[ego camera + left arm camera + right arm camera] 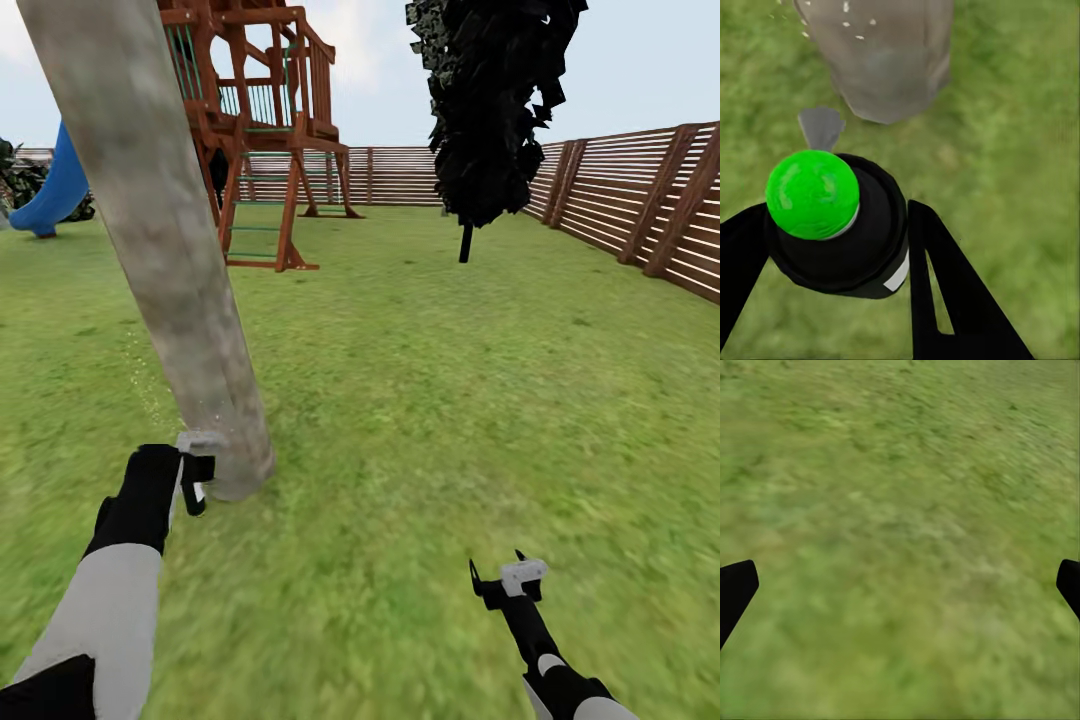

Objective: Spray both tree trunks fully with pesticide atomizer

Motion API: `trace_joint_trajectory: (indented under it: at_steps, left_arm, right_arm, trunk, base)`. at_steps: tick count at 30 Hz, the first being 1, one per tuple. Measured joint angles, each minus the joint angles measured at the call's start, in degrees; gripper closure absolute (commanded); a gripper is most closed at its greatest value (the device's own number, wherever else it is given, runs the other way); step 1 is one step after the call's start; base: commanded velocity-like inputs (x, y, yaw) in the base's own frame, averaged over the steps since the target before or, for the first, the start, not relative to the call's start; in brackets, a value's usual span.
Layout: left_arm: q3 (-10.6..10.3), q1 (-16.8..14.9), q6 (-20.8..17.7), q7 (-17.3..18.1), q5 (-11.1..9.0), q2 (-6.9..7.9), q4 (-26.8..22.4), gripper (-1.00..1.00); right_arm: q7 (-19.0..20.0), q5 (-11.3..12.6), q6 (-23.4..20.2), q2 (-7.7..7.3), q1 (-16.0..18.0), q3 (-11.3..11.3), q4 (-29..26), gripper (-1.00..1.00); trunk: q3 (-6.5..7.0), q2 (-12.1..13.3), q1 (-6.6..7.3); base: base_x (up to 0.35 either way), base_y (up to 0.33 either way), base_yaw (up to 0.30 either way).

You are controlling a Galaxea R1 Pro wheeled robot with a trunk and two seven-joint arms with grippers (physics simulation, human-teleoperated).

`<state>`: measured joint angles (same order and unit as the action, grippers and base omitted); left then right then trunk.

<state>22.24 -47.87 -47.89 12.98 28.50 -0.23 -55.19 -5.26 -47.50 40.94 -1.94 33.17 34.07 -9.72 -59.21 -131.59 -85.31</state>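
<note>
Two pincers work low over the lawn (430, 400) of the garden. The left pincer (192, 478) is clamped around the pesticide atomizer (840, 225), a black canister with a bright green cap (812, 193), its dark fingers (952, 292) pressing either side of the body. Just ahead of that pincer stands the tree trunk (160, 250), pale grey-beige and mottled, leaning in the head view and narrowing toward its base, which sits close in front of the atomizer's grey nozzle (820, 126). Small pale flecks show on and beside the trunk's bark. The right pincer (508, 582) hangs apart over bare grass, its jaws spread wide with nothing between them. Far beyond both pincers rise a wooden play tower (262, 120), a blue slide (55, 190), a black cone-shaped tree (490, 110) and the brown slat fence (640, 200).
</note>
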Motion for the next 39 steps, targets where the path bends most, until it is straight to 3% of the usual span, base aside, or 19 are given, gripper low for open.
trace_joint_trajectory:
  at_steps: [2, 4, 7, 8, 9, 10, 11, 12, 15, 16, 17, 19, 22, 23, 29, 39]
  left_arm:
    - [0.25, -0.22, -0.17, 0.05, 0.03, 2.43, 0.43, 1.0]
    - [-0.11, -0.41, -0.34, 0.18, -0.76, 2.07, 0.3, 1.0]
    - [0.16, -0.75, -0.38, 1.73, -0.29, 1.84, 0.08, 1.0]
    - [0.74, -0.72, -0.34, 2.89, 0.12, 2.82, 0.02, 1.0]
    - [1.58, -0.29, -0.48, 4.37, -0.38, 5.62, 0.01, 1.0]
    - [1.65, -0.08, -0.25, 4.93, 0.81, 7.27, 0.01, 1.0]
    - [1.1, 0.15, -0.48, 5.33, -0.33, 7.8, 0.1, 1.0]
    - [0.35, 0.18, -0.55, 5.45, -0.81, 7.31, 0.37, 1.0]
    - [-0.97, -0.71, -0.71, 5.53, -0.94, 3.57, 0.57, 1.0]
    - [-1.07, -2.58, -3.41, 5.58, -0.99, 2.53, 0.46, 1.0]
    - [-1.07, -4.28, -5.74, 5.58, -0.62, 2.43, 0.5, 1.0]
    - [-0.98, -5.29, -7.05, 5.58, -0.03, 3.08, 0.22, 1.0]
    - [-0.8, -5.09, -7.64, 5.85, 0.31, 6.85, 0.12, 1.0]
    - [-0.98, -5.01, -7.79, 5.86, -0.49, 6.92, 0.06, 1.0]
    - [-1.05, -5.68, -7.98, 5.87, -0.37, 7.06, -3.33, 1.0]
    - [-0.62, -5.77, -8.38, 5.88, -0.37, 7.46, -3.72, 1.0]
  right_arm:
    - [-0.08, 0.05, 0.03, -0.07, 0.0, 0.01, -0.07, -1.0]
    - [-0.14, 0.06, 0.04, -0.22, 0.0, 0.02, -0.04, -1.0]
    - [-0.25, 0.05, 0.04, -0.19, 0.0, 0.0, 0.03, -1.0]
    - [-0.26, 0.05, 0.04, -0.22, 0.0, 0.0, 0.04, -1.0]
    - [-0.26, 0.1, 0.04, -0.24, 0.0, 0.0, 0.04, -1.0]
    - [-0.27, 0.11, 0.01, -0.24, 0.0, -0.01, 0.07, -1.0]
    - [-0.27, 0.13, -0.02, -0.25, 0.0, -0.01, 0.06, -1.0]
    - [-0.27, 0.18, 0.01, -0.25, 0.0, 0.03, 0.05, -1.0]
    - [-0.27, 0.22, 0.02, -0.22, 0.0, 0.01, 0.04, -1.0]
    - [-0.27, 0.23, 0.0, -0.24, 0.0, 0.04, 0.04, -1.0]
    - [-0.27, 0.23, 0.02, -0.25, 0.0, 0.06, 0.04, -1.0]
    - [-0.27, 0.23, 0.03, -0.25, 0.0, 0.07, 0.04, -1.0]
    - [-0.27, 0.23, -0.02, -0.32, 0.0, 0.08, 0.04, -1.0]
    - [-0.27, 0.21, -0.02, -0.33, 0.0, 0.05, 0.04, -1.0]
    - [-0.17, -0.03, -0.04, -0.04, 0.0, -0.01, 0.03, -1.0]
    - [-0.19, -0.04, -0.04, -0.16, 0.0, -0.01, 0.02, -1.0]
  trunk:
    - [0.0, 0.0, 0.0]
    - [0.0, 0.0, 0.0]
    - [0.0, 0.0, 0.0]
    - [0.0, 0.0, 0.0]
    - [0.0, 0.0, 0.0]
    - [0.0, 0.0, 0.0]
    - [0.0, 0.0, 0.0]
    - [0.0, 0.0, 0.0]
    - [0.0, 0.0, 0.0]
    - [0.01, 0.0, 0.0]
    - [0.01, 0.0, 0.0]
    - [0.0, 0.0, 0.0]
    - [0.0, 0.0, 0.0]
    - [0.0, 0.0, 0.0]
    - [0.0, 0.0, 0.01]
    - [0.0, 0.0, 0.0]
  base:
    - [0.0, 0.0, 0.0]
    - [0.0, 0.0, 0.0]
    - [0.0, 0.0, 0.0]
    - [0.0, 0.0, 0.0]
    - [0.0, 0.0, 0.0]
    - [0.0, 0.0, 0.0]
    - [0.0, 0.0, 0.0]
    - [0.0, 0.0, 0.0]
    - [0.0, 0.0, 0.0]
    - [0.0, 0.0, 0.0]
    - [0.0, 0.0, 0.0]
    - [0.0, 0.0, 0.0]
    - [0.0, 0.0, 0.0]
    - [0.006, -0.011, 0.0]
    - [0.107, -0.212, 0.0]
    - [0.022, -0.273, 0.0]
